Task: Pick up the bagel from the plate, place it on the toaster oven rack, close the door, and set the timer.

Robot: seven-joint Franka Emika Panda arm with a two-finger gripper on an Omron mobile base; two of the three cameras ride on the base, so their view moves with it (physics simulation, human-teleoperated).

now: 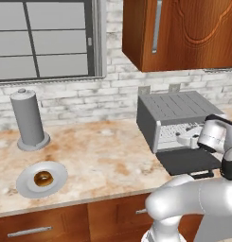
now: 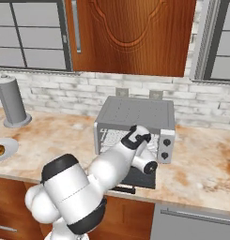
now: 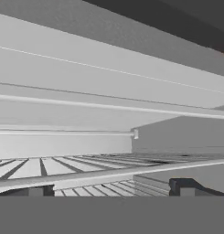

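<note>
plate point(image 2: 4, 149): cut by left edge | toaster oven rack point(image 1: 176, 134): partly behind arm | claw point(image 3: 111, 192): tips barely visible

1 bagel point(image 1: 43, 178), 1 plate point(image 1: 23, 186), 1 canister point(image 1: 28, 120), 1 toaster oven point(image 1: 172, 109), 1 rack point(image 3: 86, 165).

Open counter point(image 1: 103, 156) surrounds the plate point(image 1: 41, 180); only the canister point(image 1: 28, 120) stands behind it.

- Wall point(image 1: 89, 99): whitewashed brick.
- Window point(image 1: 41, 38): grey-framed panes, upper left.
- Cabinet point(image 1: 183, 33): brown wood, hung above the counter.
- Counter point(image 1: 103, 156): mottled tan stone over wooden drawers point(image 1: 41, 227).
</note>
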